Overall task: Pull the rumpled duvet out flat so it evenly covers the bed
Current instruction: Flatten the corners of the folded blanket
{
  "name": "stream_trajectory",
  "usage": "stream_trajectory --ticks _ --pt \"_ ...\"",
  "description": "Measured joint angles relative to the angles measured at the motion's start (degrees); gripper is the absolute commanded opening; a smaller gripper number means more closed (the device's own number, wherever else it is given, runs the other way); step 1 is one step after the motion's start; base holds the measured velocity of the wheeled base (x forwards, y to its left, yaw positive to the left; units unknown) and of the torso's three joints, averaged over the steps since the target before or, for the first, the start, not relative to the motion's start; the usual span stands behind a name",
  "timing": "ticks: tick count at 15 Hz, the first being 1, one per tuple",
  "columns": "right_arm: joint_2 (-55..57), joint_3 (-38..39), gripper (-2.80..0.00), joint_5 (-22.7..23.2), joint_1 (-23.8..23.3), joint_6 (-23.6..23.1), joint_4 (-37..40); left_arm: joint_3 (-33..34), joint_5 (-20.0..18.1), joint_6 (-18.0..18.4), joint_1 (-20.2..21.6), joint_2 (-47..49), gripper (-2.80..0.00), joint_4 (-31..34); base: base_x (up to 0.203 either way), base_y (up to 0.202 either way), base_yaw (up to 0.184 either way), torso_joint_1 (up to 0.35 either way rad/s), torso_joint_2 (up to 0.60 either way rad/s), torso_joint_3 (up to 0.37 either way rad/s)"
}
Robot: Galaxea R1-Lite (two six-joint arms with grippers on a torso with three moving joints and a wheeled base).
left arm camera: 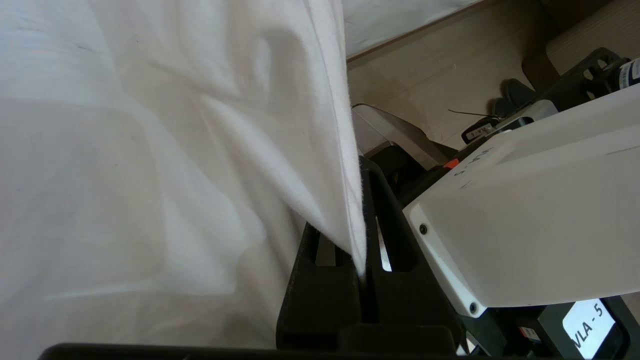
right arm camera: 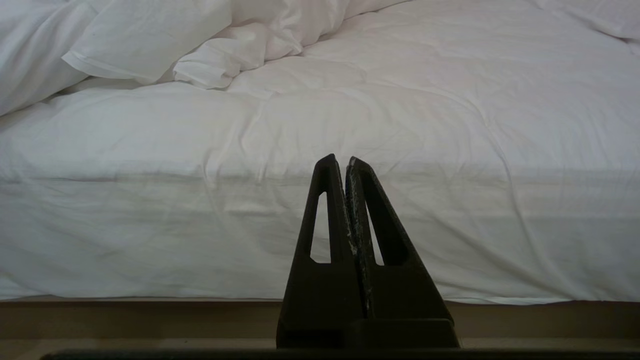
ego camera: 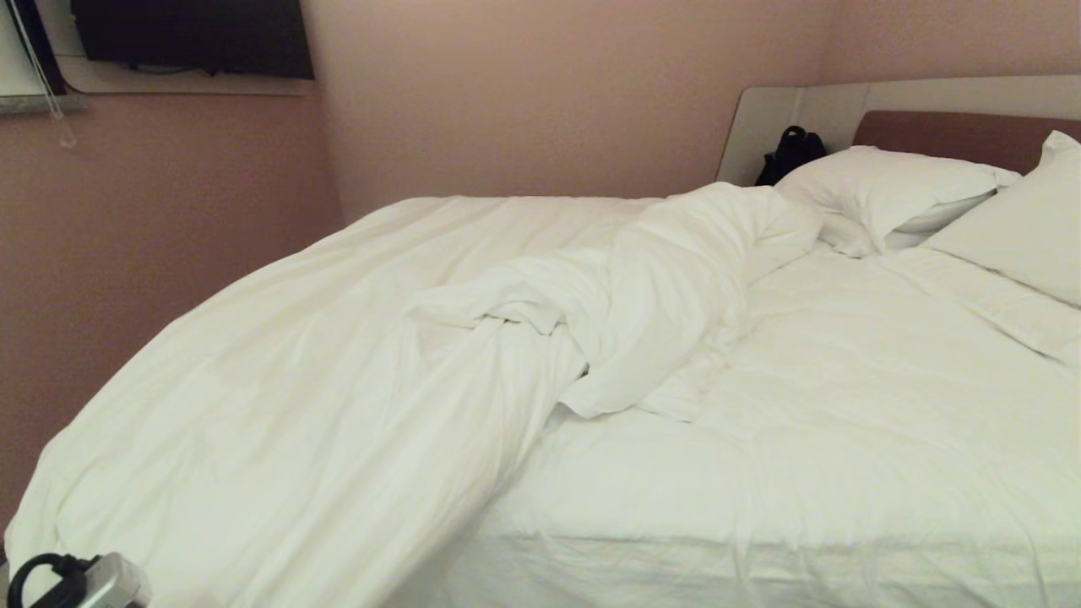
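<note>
The white duvet (ego camera: 321,338) lies over the left half of the bed (ego camera: 844,540), with a rumpled ridge (ego camera: 667,287) running down the middle. The white sheet (ego camera: 861,397) is bare on the right half. In the left wrist view my left gripper (left arm camera: 361,172) is shut on a hanging edge of the duvet (left arm camera: 330,150), low beside my own white body (left arm camera: 540,210). Only a part of the left arm (ego camera: 80,583) shows at the head view's bottom left corner. My right gripper (right arm camera: 340,159) is shut and empty, pointing at the bed's side (right arm camera: 250,235).
Two white pillows (ego camera: 887,190) (ego camera: 1022,228) lean at the headboard (ego camera: 954,135), with a black bag (ego camera: 790,152) beside them. A pink wall (ego camera: 152,236) runs close along the bed's far side. Beige floor (left arm camera: 450,65) shows below the hanging cloth.
</note>
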Motion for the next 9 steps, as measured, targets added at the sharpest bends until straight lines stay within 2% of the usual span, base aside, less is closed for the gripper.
stream_trajectory --ticks 1,2,3,7,9 --pt "0.0 0.0 -2.8 0.0 0.0 0.0 0.0 0.1 0.0 0.0 0.0 -0.2 -2.8 0.0 0.0 0.0 0.0 0.0 0.0 0.0" --pt "0.0 0.0 -2.8 0.0 0.0 0.0 0.0 0.1 0.3 -0.1 0.0 -0.5 -1.08 0.0 0.0 0.0 0.0 0.0 0.0 0.0" --pt "0.0 0.0 -2.8 0.0 0.0 0.0 0.0 0.2 0.3 -0.1 0.0 -0.7 0.0 0.3 0.0 0.0 0.0 0.0 0.0 0.0" --pt "0.0 0.0 -2.8 0.0 0.0 0.0 0.0 -0.6 0.6 -1.6 0.0 -2.7 0.0 0.5 0.0 0.0 0.0 0.0 0.0 0.0" --pt "0.0 0.0 -2.8 0.0 0.0 0.0 0.0 -3.7 1.3 -7.9 0.1 -5.5 0.0 0.4 0.0 0.0 0.0 0.0 0.0 0.0"
